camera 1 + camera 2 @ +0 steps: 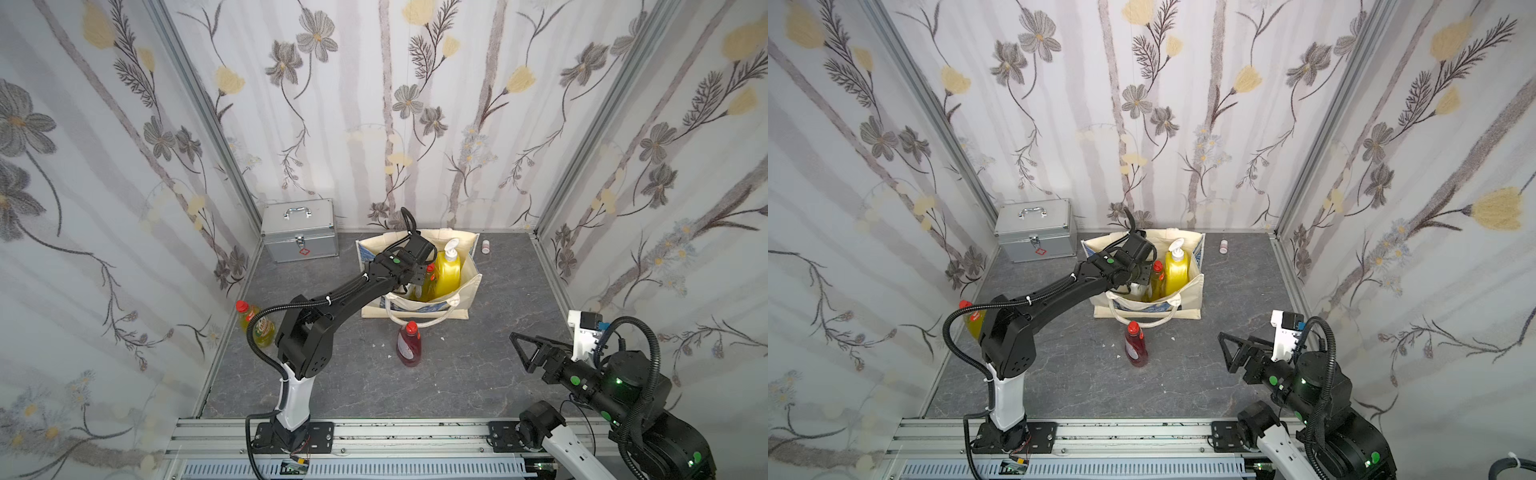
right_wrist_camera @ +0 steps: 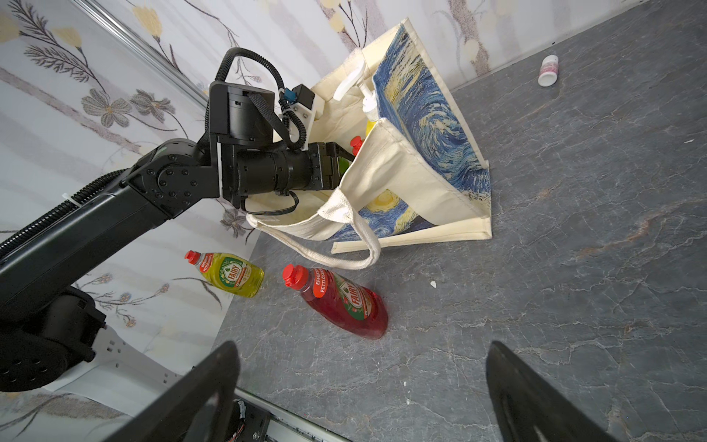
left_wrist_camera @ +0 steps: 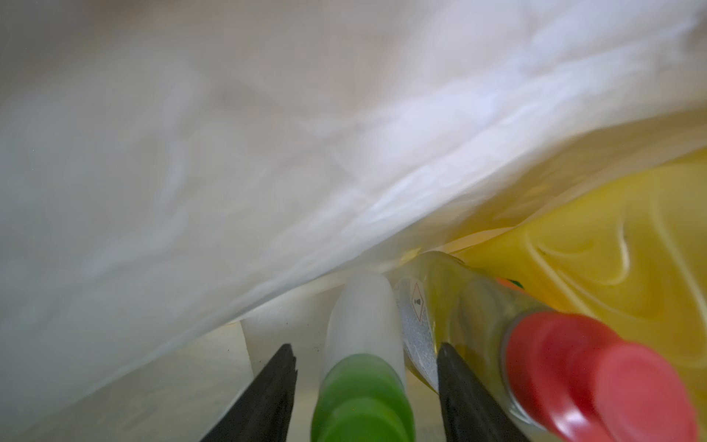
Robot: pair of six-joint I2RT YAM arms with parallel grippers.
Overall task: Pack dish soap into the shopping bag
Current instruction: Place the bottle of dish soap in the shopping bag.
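Note:
The shopping bag (image 1: 469, 291) (image 1: 1196, 299) (image 2: 401, 180) stands open at the back of the table. Inside it are the big yellow pump bottle (image 1: 446, 270) (image 3: 612, 248) and a yellow-green red-capped bottle (image 1: 1157, 276) (image 3: 470, 306). My left gripper (image 3: 365, 346) reaches down into the bag and is open. The white green-capped bottle (image 3: 363, 317) stands between its fingers with a gap on each side. A red dish soap bottle (image 1: 409, 345) (image 2: 344, 302) stands in front of the bag. Another yellow-green bottle (image 1: 257, 328) (image 2: 229, 273) stands by the left wall. My right gripper (image 1: 525, 349) (image 2: 363, 348) hovers open and empty at the front right.
A silver metal case (image 1: 299, 232) sits in the back left corner. A small white pill bottle (image 1: 485, 246) (image 2: 548, 70) lies behind the bag on the right. Flowered walls close three sides, and an aluminium rail (image 1: 374, 432) runs along the front.

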